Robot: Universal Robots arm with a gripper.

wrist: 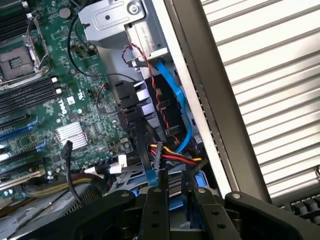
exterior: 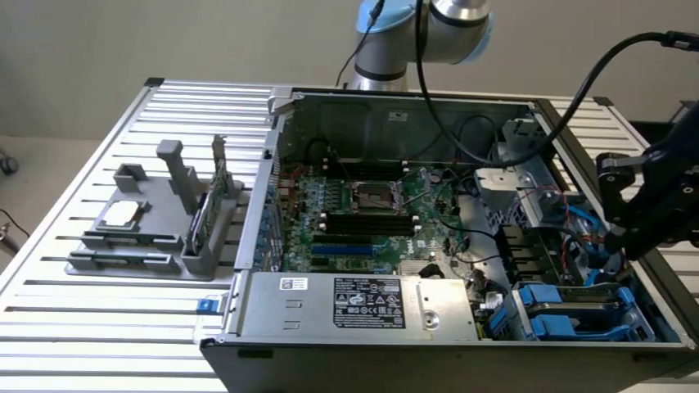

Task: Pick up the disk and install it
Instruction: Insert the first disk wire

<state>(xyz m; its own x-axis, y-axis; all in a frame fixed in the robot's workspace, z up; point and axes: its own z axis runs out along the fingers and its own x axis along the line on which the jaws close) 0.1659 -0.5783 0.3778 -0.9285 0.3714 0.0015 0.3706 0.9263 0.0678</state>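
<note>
Two fingers of the gripper (wrist: 177, 197) sit partly open over the cables, short of what looks like the blue-edged disk (wrist: 199, 181), low in the drive bay (exterior: 628, 307). I'd call this the install step, and it needs squaring up clear of the cables (wrist: 172, 157). Wrist view gives that tangle close up; exterior view adds the parts stand (exterior: 142, 246) at its left.

disk (wrist: 174, 197): only the blue carrier edge shows, edge-on, beyond the tool (wrist: 179, 194) fingers. It's low in the drive-bay corner of the PC case (wrist: 200, 95), close to the side wall, just past the red/yellow/black pwr cable bundle (wrist: 172, 157). In ext view that's the near corner of the case, on the exterior view's right. Silver body + label hidden. Can't tell how far it's seated.
</note>
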